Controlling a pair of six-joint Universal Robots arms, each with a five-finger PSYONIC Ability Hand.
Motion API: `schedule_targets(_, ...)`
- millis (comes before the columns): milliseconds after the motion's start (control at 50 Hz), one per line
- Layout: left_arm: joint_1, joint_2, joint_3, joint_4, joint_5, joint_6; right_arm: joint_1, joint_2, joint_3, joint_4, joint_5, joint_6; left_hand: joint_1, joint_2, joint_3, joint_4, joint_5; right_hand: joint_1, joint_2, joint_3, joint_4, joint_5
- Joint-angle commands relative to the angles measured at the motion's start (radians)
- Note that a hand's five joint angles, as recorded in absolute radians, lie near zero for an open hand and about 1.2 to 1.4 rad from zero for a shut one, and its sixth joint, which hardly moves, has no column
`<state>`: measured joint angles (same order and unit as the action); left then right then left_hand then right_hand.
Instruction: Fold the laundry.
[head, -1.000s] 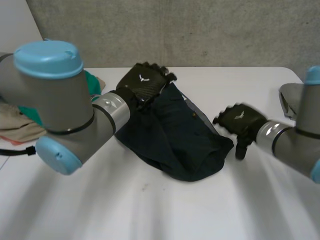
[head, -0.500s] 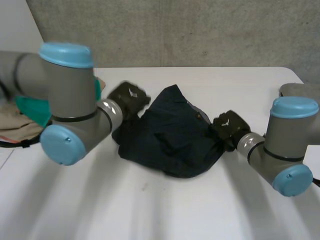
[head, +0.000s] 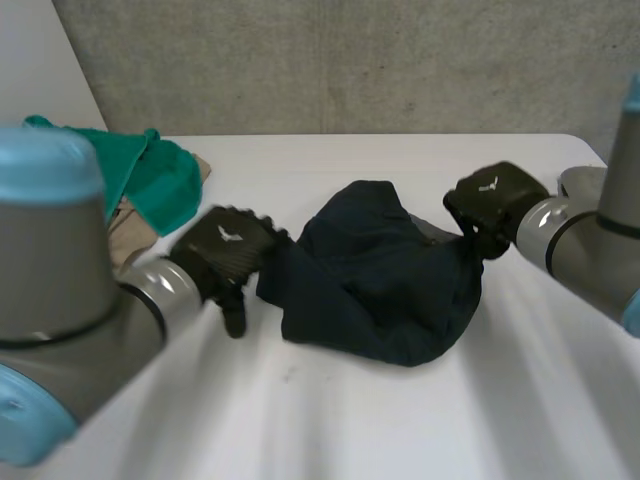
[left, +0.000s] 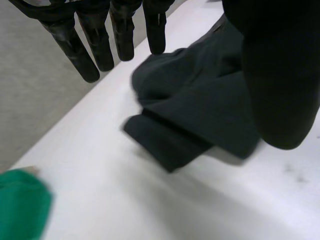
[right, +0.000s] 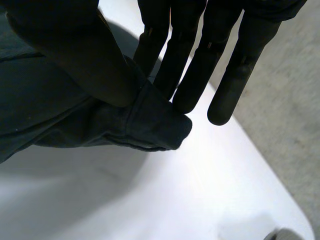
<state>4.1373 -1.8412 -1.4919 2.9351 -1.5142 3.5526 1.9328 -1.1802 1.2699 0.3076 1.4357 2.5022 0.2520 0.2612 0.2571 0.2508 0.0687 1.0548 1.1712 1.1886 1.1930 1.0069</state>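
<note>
**Navy garment (head: 380, 275) crumpled on the white counter (head: 330, 420)**

The soft, dark garment lies mid-counter in a rumpled heap, its long axis running side to side between the hands. A green cloth (head: 150, 175) sits well apart at far left. The right robot hand (head: 495, 200) pinches the garment's right hem between thumb and fingers. The left robot hand (head: 225, 255) is just beside its left edge, fingers straight and holding nothing

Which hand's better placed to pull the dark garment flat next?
Probably right. The right hand pinches the garment by its edge, thumb against fingers; the left hand hangs open beside the other edge.
</note>
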Motion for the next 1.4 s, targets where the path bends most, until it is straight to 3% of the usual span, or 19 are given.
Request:
schedule_targets(20,-0.068,-0.153,-0.031,0.340,0.039,-0.046,0.009,-0.004,0.078,-0.057,0.035,0.001,0.090,0.081,0.085,0.091,0.099,0.341,0.225,0.208,0.203,0.215)
schedule_targets(120,-0.092,-0.291,0.074,0.303,0.031,-0.052,0.000,-0.042,0.115,-0.087,0.037,0.004,0.243,0.234,0.238,0.244,0.252,0.341,0.225,0.208,0.203,0.215)
schedule_targets(260,-0.097,-0.463,0.223,0.145,0.026,-0.049,-0.035,-0.052,0.141,-0.100,0.035,0.004,0.410,0.401,0.405,0.411,0.419,0.341,0.225,0.208,0.203,0.215)
schedule_targets(340,-0.086,-0.472,0.263,0.128,0.020,-0.057,-0.054,-0.046,0.152,-0.113,0.037,0.004,1.087,1.078,1.082,1.088,1.096,0.341,0.225,0.208,0.203,0.215)
schedule_targets(360,-0.083,-0.445,0.259,0.130,0.014,-0.060,-0.061,-0.044,0.157,-0.114,0.037,0.000,1.144,1.135,1.139,1.145,1.152,0.341,0.225,0.208,0.203,0.215)
schedule_targets(420,-0.086,-0.376,0.231,0.130,-0.003,-0.075,-0.071,-0.044,0.155,-0.113,0.038,-0.002,1.144,1.135,1.139,1.145,1.153,0.341,0.225,0.208,0.203,0.215)
schedule_targets(520,-0.085,-0.074,0.145,0.128,-0.063,-0.133,-0.078,-0.081,0.111,-0.094,0.040,-0.022,1.144,1.135,1.139,1.145,1.153,0.341,0.225,0.208,0.203,0.215)
schedule_targets(640,-0.052,0.184,0.127,0.046,-0.057,-0.152,-0.077,-0.191,0.010,-0.004,0.049,-0.065,1.144,1.135,1.139,1.145,1.153,0.341,0.225,0.208,0.203,0.215)
schedule_targets(780,0.075,0.125,0.232,-0.233,-0.028,-0.107,-0.063,-0.188,-0.056,0.161,0.043,-0.126,1.144,1.135,1.139,1.145,1.153,0.341,0.225,0.208,0.203,0.215)
schedule_targets(880,0.129,-0.022,0.306,-0.312,-0.011,-0.097,-0.003,-0.083,-0.081,0.228,0.052,-0.189,1.144,1.135,1.139,1.145,1.153,0.341,0.225,0.208,0.203,0.215)
schedule_targets(1040,0.135,-0.294,0.554,-0.249,0.003,-0.060,0.046,0.172,-0.256,0.167,0.086,-0.126,1.144,1.135,1.139,1.145,1.153,0.341,0.225,0.208,0.203,0.215)
schedule_targets(1120,0.129,-0.368,0.764,-0.128,0.011,0.001,0.055,0.273,-0.472,0.053,0.129,-0.086,1.144,1.135,1.139,1.145,1.153,0.341,0.225,0.208,0.203,0.215)
schedule_targets(1140,0.130,-0.377,0.848,-0.046,0.011,0.023,0.054,0.296,-0.568,-0.023,0.147,-0.073,1.144,1.135,1.139,1.145,1.153,0.341,0.225,0.208,0.203,0.215)
schedule_targets(1200,0.136,-0.375,0.952,0.109,0.015,0.038,0.052,0.304,-0.681,-0.172,0.161,-0.054,1.144,1.135,1.139,1.145,1.153,0.341,0.225,0.208,0.203,0.215)
schedule_targets(1280,0.162,-0.333,1.026,0.391,0.008,0.008,0.038,0.246,-0.689,-0.526,0.134,-0.020,1.144,1.135,1.139,1.145,1.153,0.341,0.225,0.208,0.203,0.215)
schedule_targets(1360,0.185,-0.303,1.021,0.447,0.012,-0.043,0.037,0.189,-0.600,-0.697,0.112,-0.022,1.144,1.135,1.139,1.145,1.153,0.341,0.225,0.208,0.203,0.215)
schedule_targets(1400,0.190,-0.294,1.007,0.429,0.017,-0.060,0.035,0.174,-0.571,-0.706,0.104,-0.022,1.144,1.135,1.139,1.145,1.153,0.341,0.225,0.208,0.203,0.215)
